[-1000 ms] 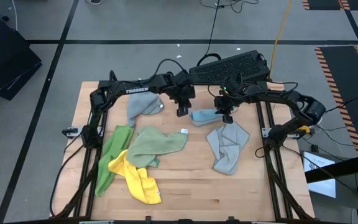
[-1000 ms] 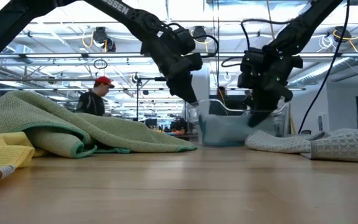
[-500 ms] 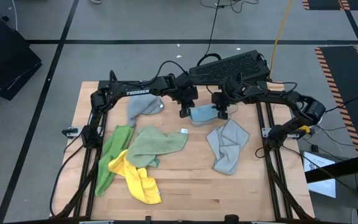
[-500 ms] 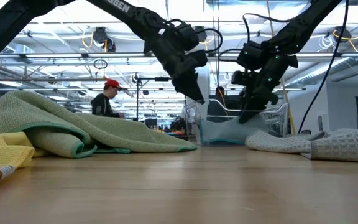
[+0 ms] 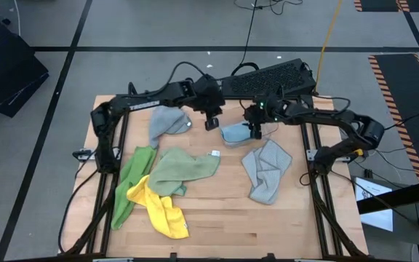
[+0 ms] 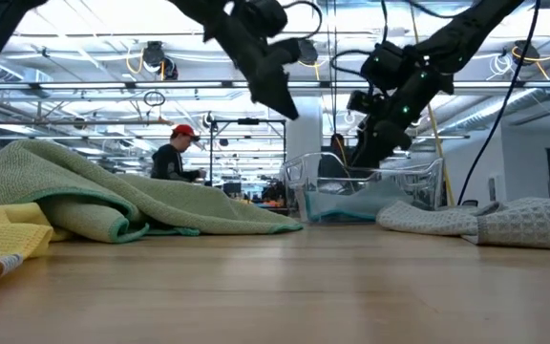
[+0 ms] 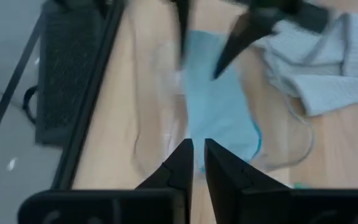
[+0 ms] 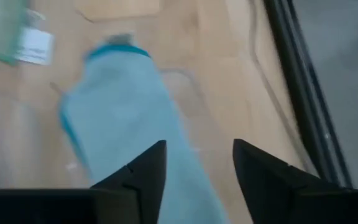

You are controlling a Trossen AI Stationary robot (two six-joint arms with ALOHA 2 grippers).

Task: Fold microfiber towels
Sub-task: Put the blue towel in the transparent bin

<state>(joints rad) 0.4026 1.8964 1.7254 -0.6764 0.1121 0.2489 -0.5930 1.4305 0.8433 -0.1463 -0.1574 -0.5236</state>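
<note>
Both grippers hover over the light blue towel (image 5: 234, 133); left jaws pressed together, right spread.

From my station I see the clear plastic bin (image 6: 366, 186) standing near the far edge of the wooden table (image 5: 224, 218), about midway along it. Just past that edge, a black computer case stands on the grey floor. Beyond the table, a person in a red cap (image 6: 178, 158) stands in the room, body turned sideways.
</note>
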